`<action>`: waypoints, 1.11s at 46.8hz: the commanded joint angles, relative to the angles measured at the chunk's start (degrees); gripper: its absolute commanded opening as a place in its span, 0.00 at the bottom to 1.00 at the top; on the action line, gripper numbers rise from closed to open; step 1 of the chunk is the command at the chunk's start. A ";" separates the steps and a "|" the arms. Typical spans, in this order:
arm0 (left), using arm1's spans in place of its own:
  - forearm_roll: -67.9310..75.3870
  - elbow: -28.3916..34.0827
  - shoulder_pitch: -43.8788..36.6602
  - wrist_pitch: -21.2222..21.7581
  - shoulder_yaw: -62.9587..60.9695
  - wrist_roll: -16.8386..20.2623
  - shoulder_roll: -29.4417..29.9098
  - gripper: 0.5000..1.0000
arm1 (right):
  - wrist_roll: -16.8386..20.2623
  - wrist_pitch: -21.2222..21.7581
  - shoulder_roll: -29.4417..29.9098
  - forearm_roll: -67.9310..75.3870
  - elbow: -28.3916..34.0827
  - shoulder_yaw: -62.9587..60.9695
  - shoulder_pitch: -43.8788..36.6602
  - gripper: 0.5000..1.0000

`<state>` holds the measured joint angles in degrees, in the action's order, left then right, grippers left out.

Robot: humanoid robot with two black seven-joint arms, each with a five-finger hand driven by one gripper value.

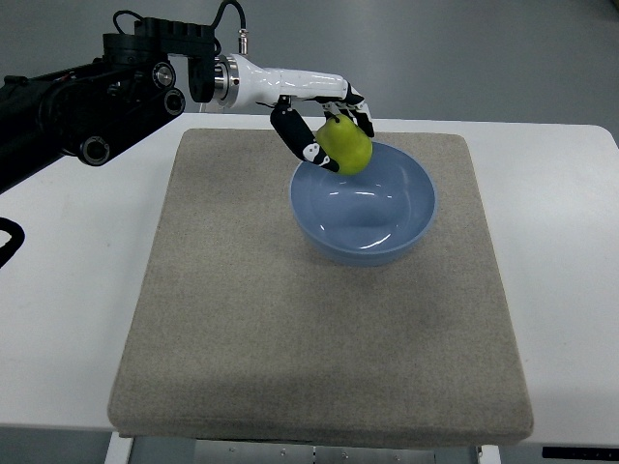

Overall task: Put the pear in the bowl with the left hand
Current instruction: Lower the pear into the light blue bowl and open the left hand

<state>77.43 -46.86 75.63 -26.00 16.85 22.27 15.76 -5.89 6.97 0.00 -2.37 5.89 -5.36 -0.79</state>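
Right now my left hand (324, 121) has its fingers wrapped around the pear (345, 145), poised over the bowl's (387, 246) eleven-o'clock rim for release.

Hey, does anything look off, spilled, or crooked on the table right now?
Nothing stands out. The blue bowl sits upright and unspilled on the mat, which lies flat on the table. The left hand holds the green pear over the bowl's far rim.
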 commanded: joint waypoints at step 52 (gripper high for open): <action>0.35 0.63 -6.20 0.34 -0.42 -0.12 -4.77 0.41 | 0.00 -0.02 0.00 0.00 0.00 0.00 0.00 0.85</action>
<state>77.79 -46.22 69.64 -25.67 16.42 22.14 10.99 -5.89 6.95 0.00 -2.37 5.89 -5.36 -0.79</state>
